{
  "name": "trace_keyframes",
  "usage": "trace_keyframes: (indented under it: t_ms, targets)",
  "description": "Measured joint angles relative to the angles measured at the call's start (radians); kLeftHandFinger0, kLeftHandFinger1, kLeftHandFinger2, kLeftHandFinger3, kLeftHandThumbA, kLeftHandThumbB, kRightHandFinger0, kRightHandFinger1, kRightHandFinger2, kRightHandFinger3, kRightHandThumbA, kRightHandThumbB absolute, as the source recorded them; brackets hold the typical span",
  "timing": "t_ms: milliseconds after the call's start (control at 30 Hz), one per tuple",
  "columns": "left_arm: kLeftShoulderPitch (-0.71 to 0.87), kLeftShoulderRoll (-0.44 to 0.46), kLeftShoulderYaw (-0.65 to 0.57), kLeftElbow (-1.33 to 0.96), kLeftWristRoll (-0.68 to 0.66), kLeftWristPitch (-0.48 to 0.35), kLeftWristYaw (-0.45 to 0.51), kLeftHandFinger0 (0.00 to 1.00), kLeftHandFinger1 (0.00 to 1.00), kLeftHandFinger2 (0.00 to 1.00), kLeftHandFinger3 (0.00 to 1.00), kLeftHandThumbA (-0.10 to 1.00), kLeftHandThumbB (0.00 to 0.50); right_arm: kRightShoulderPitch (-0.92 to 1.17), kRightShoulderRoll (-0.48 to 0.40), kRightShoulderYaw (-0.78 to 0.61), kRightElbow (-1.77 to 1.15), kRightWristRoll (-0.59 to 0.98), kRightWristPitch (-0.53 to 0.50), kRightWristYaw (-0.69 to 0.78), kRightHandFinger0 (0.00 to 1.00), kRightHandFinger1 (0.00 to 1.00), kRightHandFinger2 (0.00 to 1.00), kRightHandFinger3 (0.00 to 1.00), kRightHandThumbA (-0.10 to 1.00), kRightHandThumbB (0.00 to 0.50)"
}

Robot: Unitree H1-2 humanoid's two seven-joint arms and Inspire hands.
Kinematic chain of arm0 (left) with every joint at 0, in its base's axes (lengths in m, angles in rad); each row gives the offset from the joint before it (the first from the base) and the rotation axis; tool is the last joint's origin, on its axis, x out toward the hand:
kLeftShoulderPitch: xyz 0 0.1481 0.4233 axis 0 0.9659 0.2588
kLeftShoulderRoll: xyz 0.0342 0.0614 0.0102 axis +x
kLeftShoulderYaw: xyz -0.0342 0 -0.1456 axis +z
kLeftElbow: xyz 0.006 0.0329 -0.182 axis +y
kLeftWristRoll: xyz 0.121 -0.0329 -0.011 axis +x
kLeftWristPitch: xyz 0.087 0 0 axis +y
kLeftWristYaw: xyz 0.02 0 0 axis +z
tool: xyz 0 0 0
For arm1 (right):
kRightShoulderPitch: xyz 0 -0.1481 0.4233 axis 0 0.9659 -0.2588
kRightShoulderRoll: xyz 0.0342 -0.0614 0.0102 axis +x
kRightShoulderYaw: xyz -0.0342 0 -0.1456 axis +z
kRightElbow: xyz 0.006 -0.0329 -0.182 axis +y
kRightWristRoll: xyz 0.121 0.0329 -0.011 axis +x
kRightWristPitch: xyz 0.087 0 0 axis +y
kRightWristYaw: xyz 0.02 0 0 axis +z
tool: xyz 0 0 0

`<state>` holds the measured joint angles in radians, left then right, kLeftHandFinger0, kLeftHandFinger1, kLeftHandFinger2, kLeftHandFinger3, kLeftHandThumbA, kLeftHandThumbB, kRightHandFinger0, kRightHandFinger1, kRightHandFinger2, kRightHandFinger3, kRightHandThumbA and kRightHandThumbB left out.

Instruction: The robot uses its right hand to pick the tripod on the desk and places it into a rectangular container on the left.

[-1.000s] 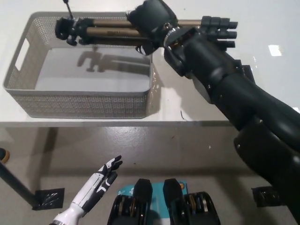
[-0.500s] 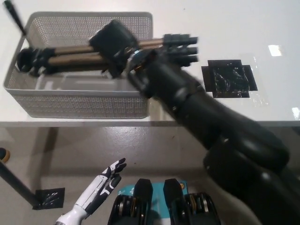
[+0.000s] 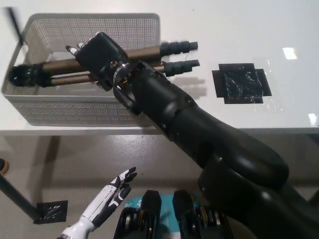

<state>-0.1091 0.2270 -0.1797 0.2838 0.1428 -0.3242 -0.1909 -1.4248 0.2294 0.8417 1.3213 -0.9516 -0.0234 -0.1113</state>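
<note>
The tripod [image 3: 55, 65] has bronze legs and black feet. It lies slantwise across the grey mesh container [image 3: 79, 112] at the table's left. Its black head [image 3: 20, 74] is down by the left wall, and its feet [image 3: 180, 47] stick out past the right rim. My black right hand [image 3: 99, 59] is over the middle of the container, letting go of the tripod's legs, with the arm reaching in from the lower right. My white left hand [image 3: 107, 199] hangs low at the bottom left, below the table edge, open and holding nothing.
A black tape patch [image 3: 241, 82] marks the white table [image 3: 279, 114] to the right of the container. The table's front edge runs across the middle of the picture, with grey floor below it. A black floor mark [image 3: 50, 211] lies at the lower left.
My right hand has carried the tripod leftward and down, from above the container's far rim into the container. The tripod's head now sits by the left wall. The left hand has barely moved.
</note>
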Motion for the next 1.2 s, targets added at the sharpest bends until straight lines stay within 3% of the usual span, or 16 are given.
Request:
trace_keyframes:
  t_ms: [100,333,467,600,667,767,833,933,1033,1200]
  targets:
    - [0.0,0.0,0.0,0.0,0.001,0.0,0.0,1.0,1.0,1.0,1.0,1.0,0.5,-0.02,-0.008,-0.006,-0.007,0.002,0.008,0.004,1.0,1.0,1.0,1.0,0.86,0.5]
    - [0.0,0.0,-0.001,0.0,0.007,0.0,0.0,1.0,1.0,1.0,1.0,1.0,0.5,-0.036,-0.043,-0.018,-0.037,0.007,0.026,0.028,1.0,1.0,1.0,1.0,0.89,0.5]
    - [0.0,-0.001,-0.002,0.0,0.018,-0.001,0.001,1.0,1.0,1.0,1.0,1.0,0.5,-0.035,-0.077,-0.078,-0.089,0.028,0.033,0.052,1.0,1.0,1.0,1.0,0.99,0.499]
    - [0.0,-0.002,-0.003,0.004,0.025,-0.002,0.001,1.0,1.0,1.0,1.0,1.0,0.5,-0.034,-0.145,-0.2,-0.25,0.078,0.038,0.097,1.0,1.0,1.0,1.0,1.0,0.495]
    - [0.001,-0.004,-0.003,0.005,0.027,-0.001,0.001,1.0,1.0,1.0,1.0,1.0,0.5,-0.028,-0.182,-0.253,-0.339,0.102,0.04,0.119,1.0,1.0,1.0,1.0,0.96,0.478]
    - [0.001,-0.006,-0.002,0.006,0.028,-0.001,0.001,1.0,1.0,1.0,1.0,1.0,0.5,-0.012,-0.23,-0.327,-0.461,0.138,0.041,0.146,1.0,1.0,1.0,1.0,0.99,0.454]
    - [0.001,-0.006,-0.002,0.006,0.028,0.0,0.001,1.0,1.0,1.0,1.0,1.0,0.5,0.008,-0.26,-0.362,-0.533,0.156,0.043,0.158,1.0,1.0,1.0,1.0,0.99,0.402]
    - [0.003,-0.006,-0.001,0.007,0.028,0.002,0.001,1.0,1.0,1.0,1.0,1.0,0.5,0.059,-0.305,-0.412,-0.655,0.183,0.049,0.178,1.0,1.0,1.0,1.0,0.94,0.396]
    - [0.004,-0.006,-0.001,0.008,0.028,0.003,0.001,1.0,1.0,1.0,1.0,1.0,0.5,0.134,-0.338,-0.455,-0.763,0.211,0.06,0.193,1.0,1.0,1.0,1.0,0.99,0.368]
    - [0.005,-0.006,0.0,0.012,0.028,0.004,0.001,1.0,1.0,1.0,1.0,1.0,0.5,0.309,-0.377,-0.515,-0.926,0.252,0.082,0.202,1.0,1.0,1.0,1.0,1.0,0.411]
